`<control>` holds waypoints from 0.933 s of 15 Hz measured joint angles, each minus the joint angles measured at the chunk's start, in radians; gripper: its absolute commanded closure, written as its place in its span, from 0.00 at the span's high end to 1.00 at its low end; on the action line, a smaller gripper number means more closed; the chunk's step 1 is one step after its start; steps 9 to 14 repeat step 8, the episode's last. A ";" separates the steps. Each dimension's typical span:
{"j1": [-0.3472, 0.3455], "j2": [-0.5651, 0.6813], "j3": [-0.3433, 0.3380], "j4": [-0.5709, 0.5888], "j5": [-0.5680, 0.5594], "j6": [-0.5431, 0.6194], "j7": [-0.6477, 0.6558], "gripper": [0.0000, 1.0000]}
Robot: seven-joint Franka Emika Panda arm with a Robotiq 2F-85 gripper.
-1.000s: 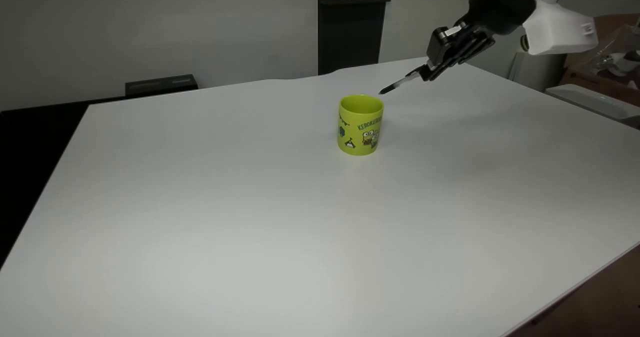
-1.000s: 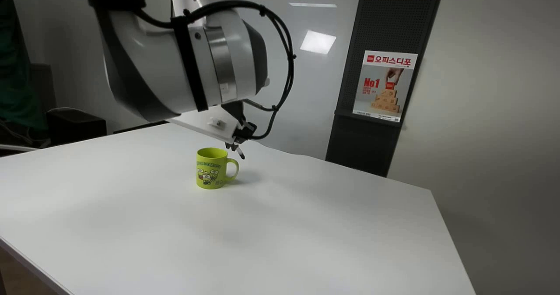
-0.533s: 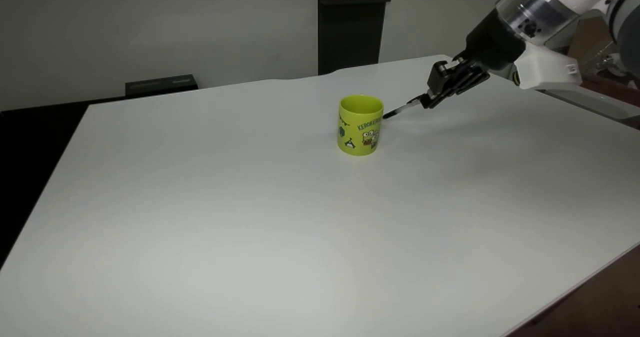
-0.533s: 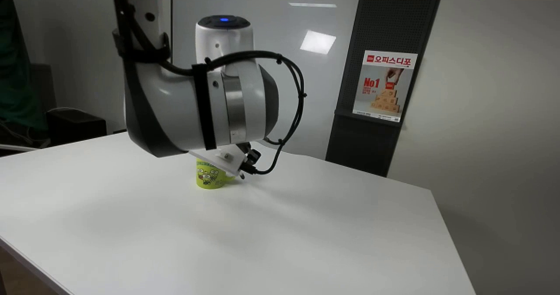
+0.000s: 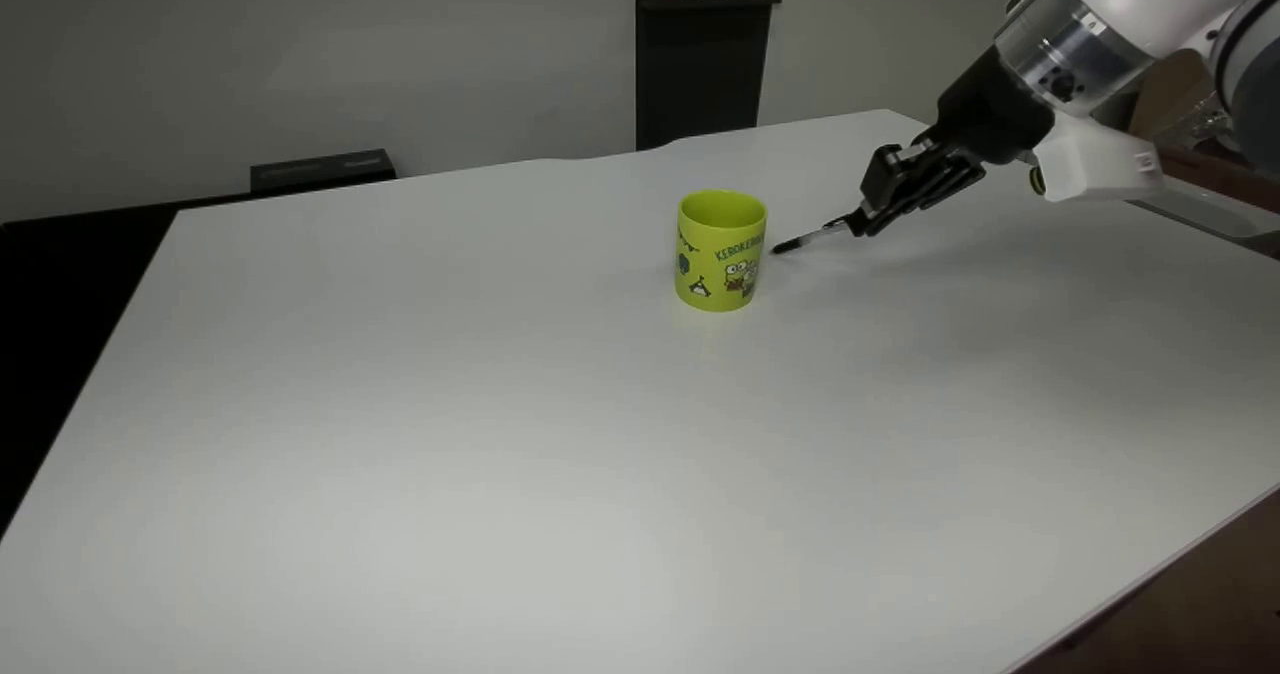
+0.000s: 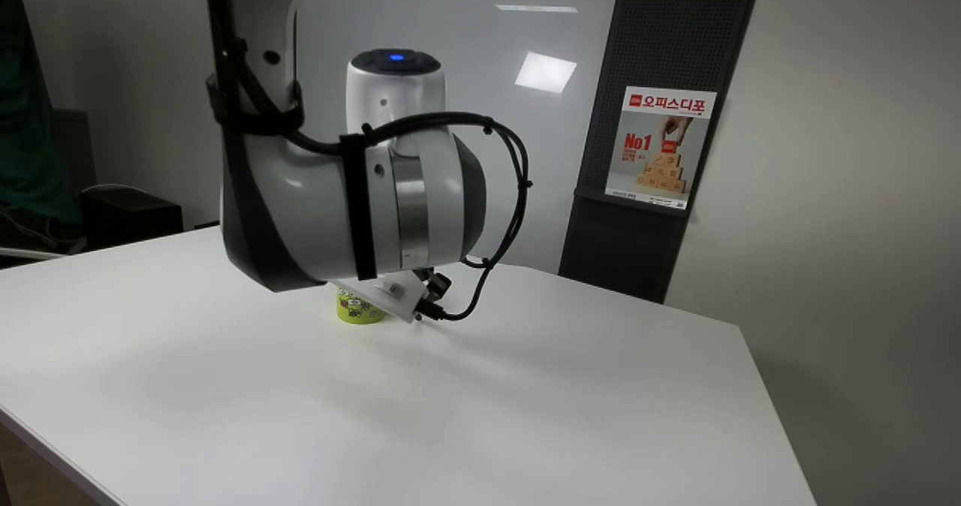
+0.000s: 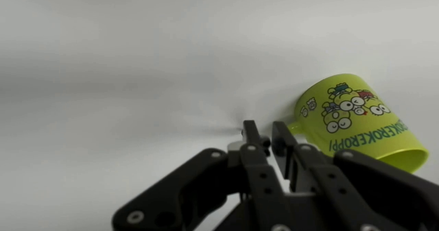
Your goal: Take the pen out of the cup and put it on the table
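Observation:
The yellow-green cup (image 5: 720, 249) stands upright on the white table (image 5: 450, 434). Its handle side is close to my right finger in the wrist view (image 7: 356, 121). My gripper (image 5: 858, 224) is beside the cup, low over the table. Its fingers (image 7: 264, 126) are close together on the thin dark and pale pen. The pen (image 5: 805, 240) is outside the cup and slants down from the fingertips toward the cup's base. Its end shows between the fingers in the wrist view (image 7: 265, 142); its tip is at or very near the tabletop. In an exterior view my arm hides the gripper and most of the cup (image 6: 359, 311).
A dark panel with a poster (image 6: 661, 149) stands behind the table. A low black box (image 5: 323, 171) lies past the far edge. Clutter and a pale tray (image 5: 1215, 209) are beyond the table's side near the arm.
My gripper has come down beside the cup with the pen, quickly at first and then slowly. The pen has tilted flatter, its tip now near the table. The cup has not moved.

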 measured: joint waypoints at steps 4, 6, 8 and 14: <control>-0.015 0.015 0.022 0.005 -0.017 -0.018 0.000 0.76; -0.029 0.020 0.040 0.005 -0.021 -0.033 0.000 0.90; -0.049 0.021 0.072 0.005 -0.026 -0.075 0.000 0.99; -0.049 0.021 0.072 0.005 -0.026 -0.075 0.000 0.99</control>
